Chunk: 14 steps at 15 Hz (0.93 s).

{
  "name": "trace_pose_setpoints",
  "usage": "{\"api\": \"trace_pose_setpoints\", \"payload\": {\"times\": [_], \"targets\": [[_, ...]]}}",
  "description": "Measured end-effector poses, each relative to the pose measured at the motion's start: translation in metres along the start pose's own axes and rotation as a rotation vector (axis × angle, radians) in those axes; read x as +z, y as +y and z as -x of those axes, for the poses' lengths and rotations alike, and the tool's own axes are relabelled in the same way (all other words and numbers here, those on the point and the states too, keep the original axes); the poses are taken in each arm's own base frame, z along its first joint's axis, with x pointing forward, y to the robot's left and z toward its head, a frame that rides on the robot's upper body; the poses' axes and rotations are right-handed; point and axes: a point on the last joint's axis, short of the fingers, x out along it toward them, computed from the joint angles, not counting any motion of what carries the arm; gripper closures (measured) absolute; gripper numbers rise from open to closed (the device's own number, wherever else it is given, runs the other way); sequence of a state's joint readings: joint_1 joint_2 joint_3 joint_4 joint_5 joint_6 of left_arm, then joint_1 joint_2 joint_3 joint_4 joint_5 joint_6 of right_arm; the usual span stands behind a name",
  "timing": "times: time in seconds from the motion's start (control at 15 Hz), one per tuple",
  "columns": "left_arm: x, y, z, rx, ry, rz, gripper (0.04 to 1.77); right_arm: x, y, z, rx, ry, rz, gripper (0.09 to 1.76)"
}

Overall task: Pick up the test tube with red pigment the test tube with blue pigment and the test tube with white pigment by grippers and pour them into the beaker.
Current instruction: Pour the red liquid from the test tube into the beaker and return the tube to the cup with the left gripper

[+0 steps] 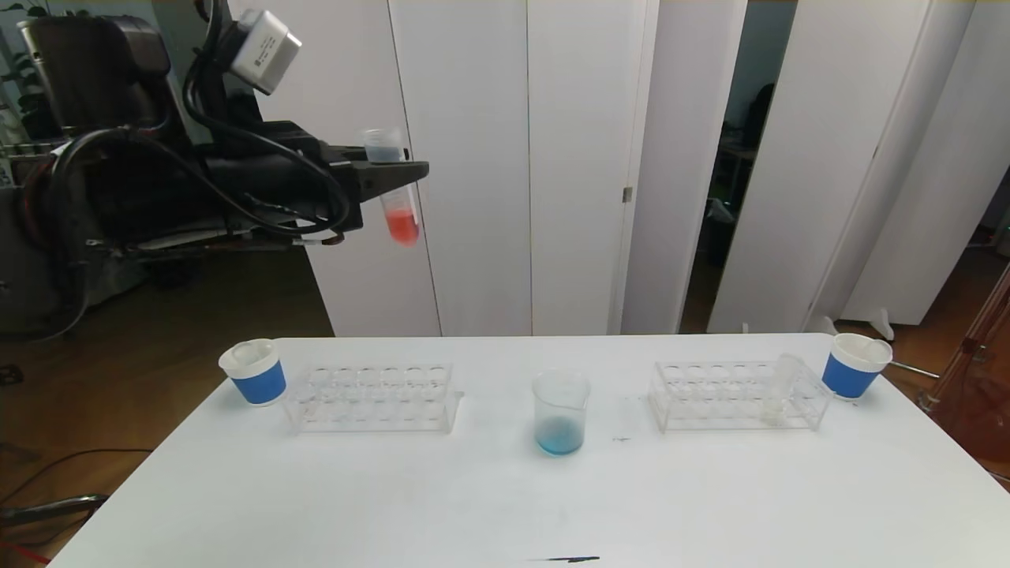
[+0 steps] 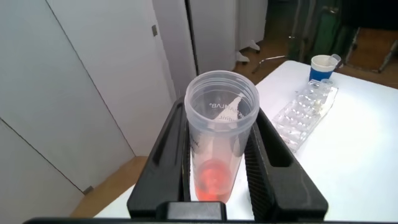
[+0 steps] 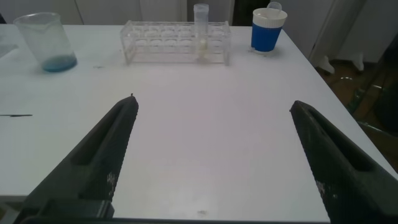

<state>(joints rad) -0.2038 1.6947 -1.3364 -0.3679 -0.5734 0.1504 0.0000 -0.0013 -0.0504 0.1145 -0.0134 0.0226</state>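
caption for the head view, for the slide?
Left gripper holds the red-pigment test tube high above the table; beaker already holds blue liquid.

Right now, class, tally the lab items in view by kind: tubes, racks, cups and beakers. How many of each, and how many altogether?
Slim clear plastic test tubes: 2, one with red liquid in the left tool, one with whitish liquid in the right-hand rack
Clear plastic tube racks: 2
Blue paper cups with white rims: 2
Small clear beaker holding blue liquid: 1
Total: 7
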Motion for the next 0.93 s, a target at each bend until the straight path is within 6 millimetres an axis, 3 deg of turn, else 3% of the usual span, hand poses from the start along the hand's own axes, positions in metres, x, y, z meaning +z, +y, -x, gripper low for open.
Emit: {"api": "trace_pose_setpoints", "payload": {"times": [0.13,0.33,0.67,0.93], "targets": [[0.000,-0.013,-0.014,-0.041,-0.075,-0.054,1.23,0.000,0.000,0.000,0.000,0.000,0.000,0.10],[-0.016,-0.028,-0.030,-0.086,-0.085,-0.158,1.23,0.000,0.000,0.000,0.000,0.000,0.000,0.10],[-0.039,-0.043,-0.044,-0.040,-0.064,-0.366,1.23,0.000,0.000,0.000,0.000,0.000,0.000,0.10],[-0.046,-0.058,-0.049,-0.047,-0.059,-0.498,1.23,0.000,0.000,0.000,0.000,0.000,0.000,0.10]]}}
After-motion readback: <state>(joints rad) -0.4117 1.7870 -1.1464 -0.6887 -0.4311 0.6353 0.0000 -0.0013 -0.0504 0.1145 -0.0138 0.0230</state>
